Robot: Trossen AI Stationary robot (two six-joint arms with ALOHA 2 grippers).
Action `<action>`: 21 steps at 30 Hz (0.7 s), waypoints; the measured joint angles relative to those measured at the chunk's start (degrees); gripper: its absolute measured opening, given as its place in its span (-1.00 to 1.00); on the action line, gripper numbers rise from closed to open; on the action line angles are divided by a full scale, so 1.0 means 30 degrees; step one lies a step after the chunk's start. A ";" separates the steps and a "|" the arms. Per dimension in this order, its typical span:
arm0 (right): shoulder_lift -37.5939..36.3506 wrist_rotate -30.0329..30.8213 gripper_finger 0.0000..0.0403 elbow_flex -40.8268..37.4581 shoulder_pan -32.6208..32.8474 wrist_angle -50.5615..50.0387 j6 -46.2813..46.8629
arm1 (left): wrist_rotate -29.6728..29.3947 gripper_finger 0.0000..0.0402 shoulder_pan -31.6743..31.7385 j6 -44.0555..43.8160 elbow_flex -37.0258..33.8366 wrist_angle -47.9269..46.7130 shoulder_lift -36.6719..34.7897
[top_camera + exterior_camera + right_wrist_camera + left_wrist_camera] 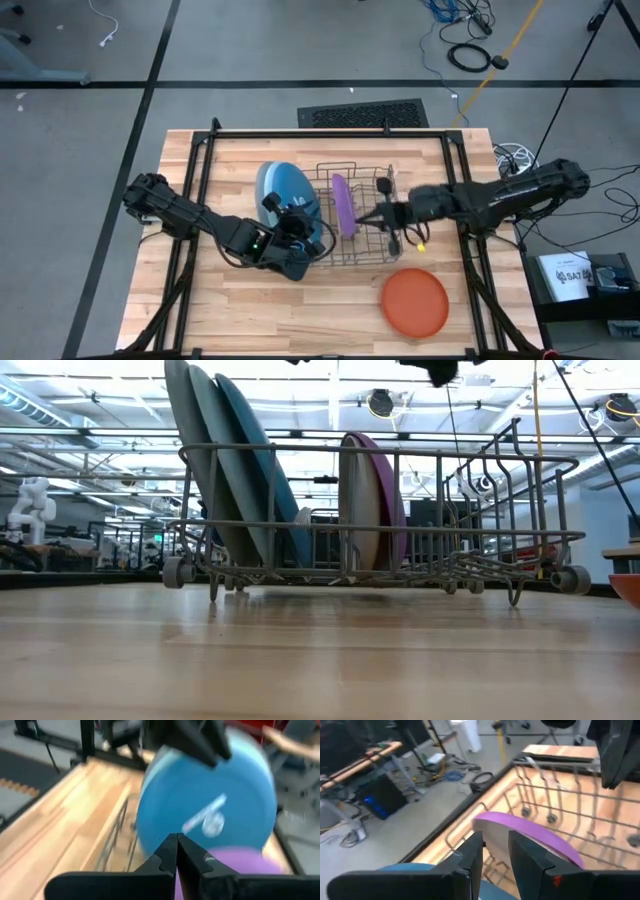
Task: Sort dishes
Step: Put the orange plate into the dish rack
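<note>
Orange plate (414, 302) left flat on table, near right of rack (357, 222); others racked.
Looks light, stiff, slick: pinch its rim. Right gripper (176, 851) closed, empty, over rack; left gripper (495, 851) narrowly open, empty.

readable text — roughly "SA7" on the white box beside the table

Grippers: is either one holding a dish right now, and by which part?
Neither. The right gripper is shut on nothing over the rack; the left gripper is open above the blue plates.
</note>
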 joint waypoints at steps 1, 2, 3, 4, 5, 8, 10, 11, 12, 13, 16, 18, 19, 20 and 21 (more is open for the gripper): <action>-0.0242 0.0737 -1.00 0.0000 0.0569 -0.0898 0.0485 | 0.0355 -0.52 0.0000 0.0384 -0.0037 0.0206 0.0000; -0.0453 0.1287 -1.00 0.0000 0.1123 -0.1766 0.1061 | 0.0639 -0.52 0.0000 0.0761 -0.0110 0.0424 0.0000; -0.0678 0.1566 -1.00 0.0038 0.1657 -0.2649 0.1741 | 0.0779 -0.52 0.0000 0.1285 -0.0215 0.0690 0.0000; -0.0867 0.1712 -1.00 0.0155 0.2203 -0.3790 0.2522 | 0.0855 -0.52 0.0000 0.1874 -0.0269 0.1129 0.0006; -0.0981 0.1749 -1.00 0.0384 0.2741 -0.4841 0.3389 | 0.0973 -0.52 0.0000 0.2478 -0.0300 0.1620 0.0007; -0.1023 0.2230 -1.00 0.1583 0.4453 -0.8380 0.6182 | 0.1249 -0.52 0.0014 0.4343 -0.0521 0.3560 0.0000; -0.0833 0.3090 -1.00 0.2572 0.5789 -1.1035 0.7646 | 0.1403 -0.52 0.0022 0.5248 -0.0593 0.4527 0.0007; -0.0676 0.3500 -1.00 0.3125 0.6439 -1.2351 0.8161 | 0.1619 -0.52 0.0023 0.5597 -0.0593 0.5026 0.0007; -0.0515 0.3807 -1.00 0.3702 0.7056 -1.3717 0.8707 | 0.1883 -0.52 0.0100 0.5931 -0.0593 0.5478 0.0007; -0.0381 0.4001 -1.00 0.4268 0.7568 -1.5072 0.9373 | 0.2129 -0.52 0.0155 0.6195 -0.0593 0.5906 0.0007; 0.0116 0.4111 -1.00 0.5931 0.8510 -1.8248 1.1913 | 0.2840 -0.52 0.0321 0.6358 -0.0593 0.6687 0.0011; 0.0536 0.3835 -1.00 0.6261 0.8936 -1.9596 1.3389 | 0.3189 -0.52 0.0443 0.6345 -0.0586 0.7458 0.0183; 0.0803 0.3505 -1.00 0.6261 0.9105 -1.9958 1.3985 | 0.3312 -0.52 0.0477 0.6356 -0.0586 0.7715 0.0288; 0.1087 0.3031 -1.00 0.6198 0.9232 -2.0154 1.4486 | 0.3409 -0.52 0.0503 0.6413 -0.0586 0.7944 0.0458; 0.1365 0.2595 -1.00 0.6082 0.9341 -2.0327 1.4912 | 0.3573 -0.52 0.0586 0.6553 -0.0586 0.8415 0.0661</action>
